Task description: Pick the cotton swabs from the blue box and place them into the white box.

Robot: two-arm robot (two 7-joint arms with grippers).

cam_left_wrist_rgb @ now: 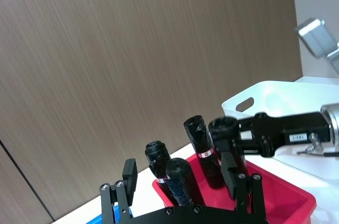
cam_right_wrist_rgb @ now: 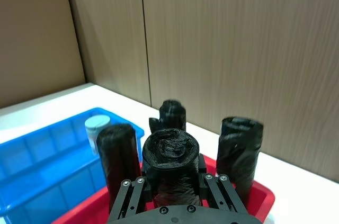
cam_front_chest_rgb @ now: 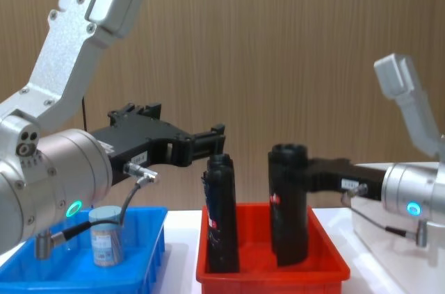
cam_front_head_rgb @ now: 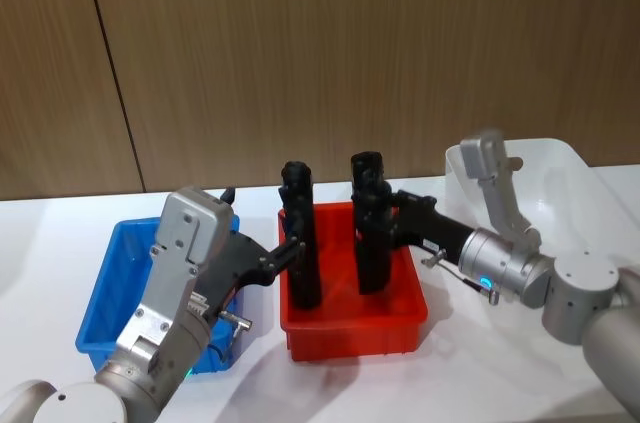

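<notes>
One cotton swab tub with a pale lid stands upright in the blue box, also seen as a tub in the blue box. My left gripper is open, reaching from over the blue box to the red tray's left edge; black cylinders show between its fingers. In the chest view the left gripper hangs above a black cylinder. My right gripper is closing on another black cylinder. The white box stands at the right.
A red tray between the blue and white boxes holds several tall black cylinders, upright. The right arm reaches across in front of the white box. A wood-panel wall runs behind the white table.
</notes>
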